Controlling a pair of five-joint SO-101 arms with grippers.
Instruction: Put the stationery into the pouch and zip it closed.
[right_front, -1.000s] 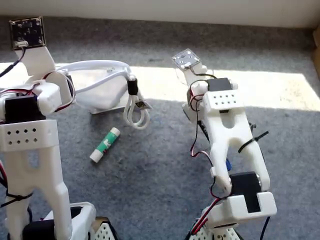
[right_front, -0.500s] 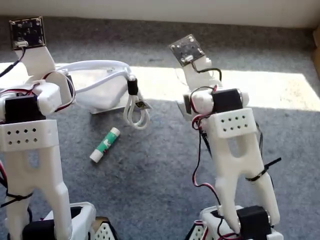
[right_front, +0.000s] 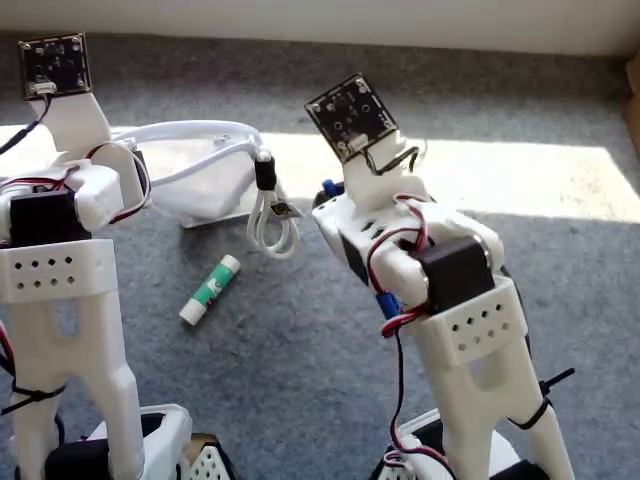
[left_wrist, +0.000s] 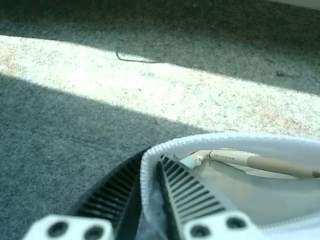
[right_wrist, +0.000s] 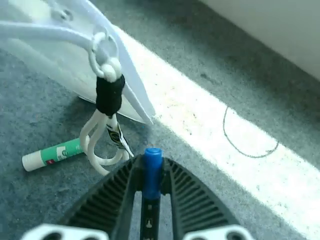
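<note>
Pouch (right_front: 200, 175), white and open-mouthed, sits toward the far left of the grey worktop (right_front: 300, 380), partly in a band of sunlight. The left pincer (left_wrist: 152, 165) is closed on its rim, one finger inside the opening and one outside. Inside the pouch lies a pale, slim pen (left_wrist: 260, 161). From the pouch's zip end hangs a white cord loop (right_front: 272, 225) bound with a black band (right_wrist: 110, 95), its lower end resting on the worktop. A green and white glue stick (right_front: 210, 290) lies flat on the worktop, just beside the loop on the side toward the near edge, apart from the pouch. The right pincer (right_wrist: 151, 162) hangs above the worktop to the right of the pouch, clamped on a blue pen (right_wrist: 152, 175) whose blue end sticks out past the fingertips.
</note>
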